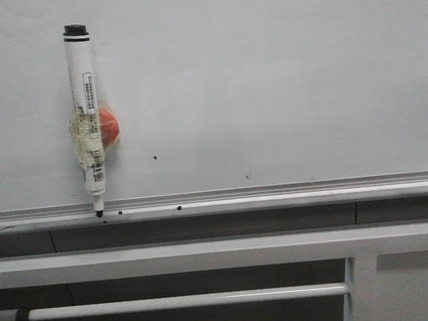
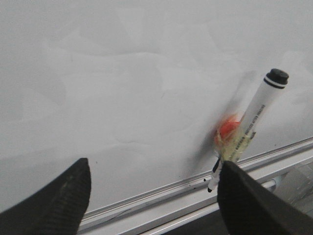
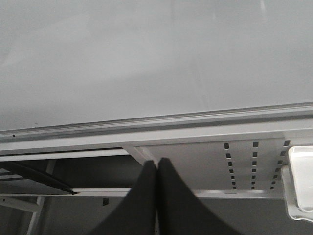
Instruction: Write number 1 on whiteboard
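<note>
Marker pen (image 1: 86, 112): seen upright against the board at about 9 o'clock in the front view, black cap end at 12 o'clock, black tip at 6 o'clock touching the rail; held to the board by clear tape over an orange-red lump (image 1: 109, 126) at its 3 o'clock side
Left gripper (image 2: 151, 196): jaws spread wide apart, nothing held between them; the marker pen (image 2: 254, 117) is seen just beyond one black finger (image 2: 254, 205), not grasped
Whiteboard (image 1: 266, 72): large, white and glossy, filling the upper part of the front view from 9 to 3 o'clock; a few small black specks (image 1: 154, 157) are seen low on it, right of the pen
Number 1: no stroke is seen on the board in any view
Lower rail (image 1: 278, 197): silver, run along the board's 6 o'clock edge; two dark dots are seen on it near the pen tip
Grey bars (image 1: 208, 254): laid horizontally below the rail
Right gripper (image 3: 156, 196): fingers pressed together, nothing between them; pointed at the frame below the board edge (image 3: 156, 120)
</note>
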